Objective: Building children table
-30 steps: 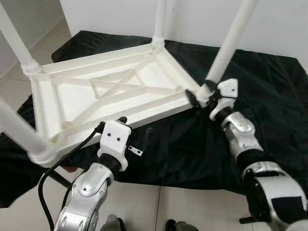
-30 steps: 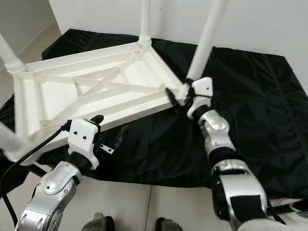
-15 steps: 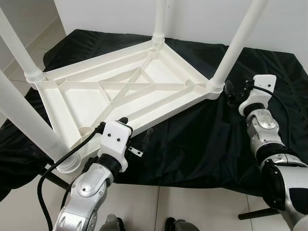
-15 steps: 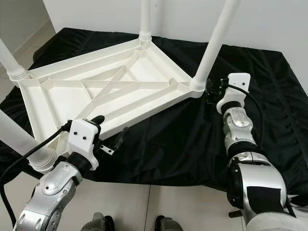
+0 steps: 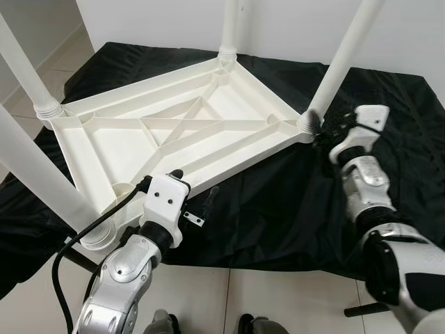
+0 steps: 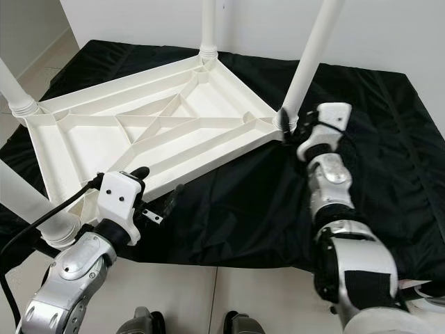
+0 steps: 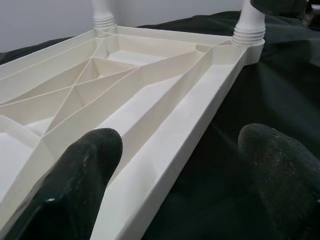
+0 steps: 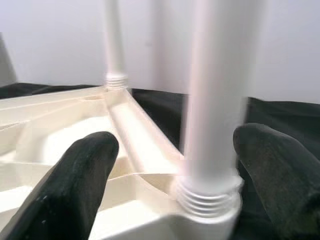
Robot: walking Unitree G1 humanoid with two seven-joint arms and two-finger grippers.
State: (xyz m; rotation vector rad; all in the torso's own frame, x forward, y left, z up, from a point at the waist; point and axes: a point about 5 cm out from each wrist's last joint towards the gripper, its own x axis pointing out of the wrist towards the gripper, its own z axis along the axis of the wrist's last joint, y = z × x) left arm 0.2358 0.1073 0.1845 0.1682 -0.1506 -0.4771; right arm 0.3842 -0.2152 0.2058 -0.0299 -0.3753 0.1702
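While the upturned white plastic children's table (image 5: 174, 129) lies on the black cloth (image 5: 292, 209), legs up, the right tool (image 5: 321, 129) stands spread around its right corner leg (image 5: 341, 59); the left tool (image 7: 170, 170), fingers apart, straddles the near rim.

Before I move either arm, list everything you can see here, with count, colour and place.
table top: one, white, upside down on the black cloth, ribbed underside up.
table legs: four, white, upright at the corners.
black cloth: one, spread on a raised surface under the table.
floor: pale tiles, at the cloth's near edge.
wall: white, behind the cloth.
left pincer: open, straddling the table top's near rim.
right pincer: open, fingers either side of the right-hand leg's base.
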